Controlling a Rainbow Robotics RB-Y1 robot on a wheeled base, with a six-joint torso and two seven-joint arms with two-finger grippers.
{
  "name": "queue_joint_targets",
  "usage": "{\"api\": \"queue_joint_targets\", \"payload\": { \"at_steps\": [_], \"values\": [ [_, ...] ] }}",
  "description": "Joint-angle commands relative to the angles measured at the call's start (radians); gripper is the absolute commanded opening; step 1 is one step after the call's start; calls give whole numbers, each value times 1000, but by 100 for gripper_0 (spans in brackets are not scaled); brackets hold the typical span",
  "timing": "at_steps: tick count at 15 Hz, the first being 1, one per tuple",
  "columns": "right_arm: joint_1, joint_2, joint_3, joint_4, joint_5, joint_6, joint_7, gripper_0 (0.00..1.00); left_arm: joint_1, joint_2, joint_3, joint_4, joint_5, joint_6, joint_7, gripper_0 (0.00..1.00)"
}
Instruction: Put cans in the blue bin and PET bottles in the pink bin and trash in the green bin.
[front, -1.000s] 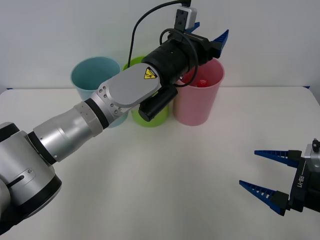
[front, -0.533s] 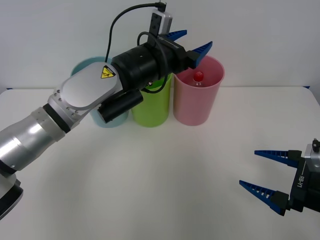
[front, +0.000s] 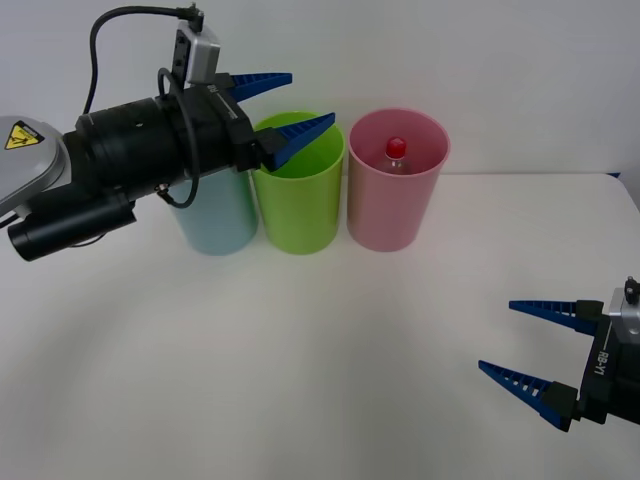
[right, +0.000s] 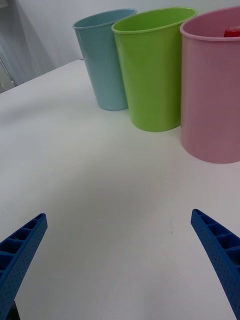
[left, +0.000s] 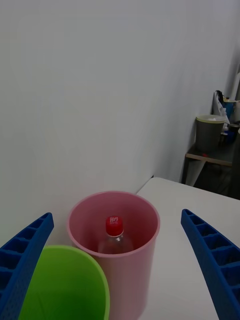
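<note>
Three bins – blue bin (front: 215, 215), green bin (front: 297, 205), pink bin (front: 395, 205); one PET bottle (front: 397, 155).

Left tool (front: 287, 105) raised, fingers spread, right tool (front: 528, 345) low, fingers spread

The front view looks forward and down over the table (front: 300, 340). The right wrist view sits low and faces the bins. The left wrist view looks down into the pink bin (left: 114, 250), also visible in both other views.

— What sort of place is this?
— A lab or test room: a bare white bench (front: 300, 350) against a plain white wall (front: 500, 60), with a cluttered shelf (left: 212, 157) in the far corner.
</note>
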Motion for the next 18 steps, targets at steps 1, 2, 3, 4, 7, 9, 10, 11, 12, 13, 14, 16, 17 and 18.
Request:
{"api": "queue_joint_targets", "payload": {
  "at_steps": [1, 2, 3, 4, 7, 9, 10, 11, 12, 13, 14, 16, 17, 18],
  "values": [
    [0, 0, 0, 0, 0, 0, 0, 100, 148, 79, 100, -70, 33, -100, -16, 86],
    [0, 0, 0, 0, 0, 0, 0, 100, 212, 80, 156, -96, 21, -133, -7, 86],
    [0, 0, 0, 0, 0, 0, 0, 100, 295, 83, 226, -125, -10, -173, 4, 86],
    [0, 0, 0, 0, 0, 0, 0, 100, 350, 83, 271, -142, -33, -209, 12, 86],
    [0, 0, 0, 0, 0, 0, 0, 100, 521, 82, 387, -205, -94, -270, 38, 87],
    [0, 0, 0, 0, 0, 0, 0, 100, 642, 57, 465, -251, -159, -304, 52, 87],
    [0, 0, 0, 0, 0, 0, 0, 100, 694, 27, 508, -269, -197, -327, 61, 87],
    [0, 0, 0, 0, 0, 0, 0, 100, 740, -22, 559, -280, -248, -364, 70, 87],
    [0, 0, 0, 0, 0, 0, 0, 100, 785, -91, 622, -292, -315, -428, 81, 87],
    [0, 0, 0, 0, 0, 0, 0, 100, 835, -162, 674, -312, -390, -483, 95, 88],
    [0, 0, 0, 0, 0, 0, 0, 100, 872, -208, 703, -328, -446, -511, 122, 87],
    [0, 0, 0, 0, 0, 0, 0, 100, 941, -318, 774, -366, -562, -580, 134, 87],
    [0, 0, 0, 0, 0, 0, 0, 100, 961, -363, 804, -374, -610, -618, 134, 87],
    [0, 0, 0, 0, 0, 0, 0, 100, 973, -404, 835, -378, -651, -658, 134, 87]
  ]
}}
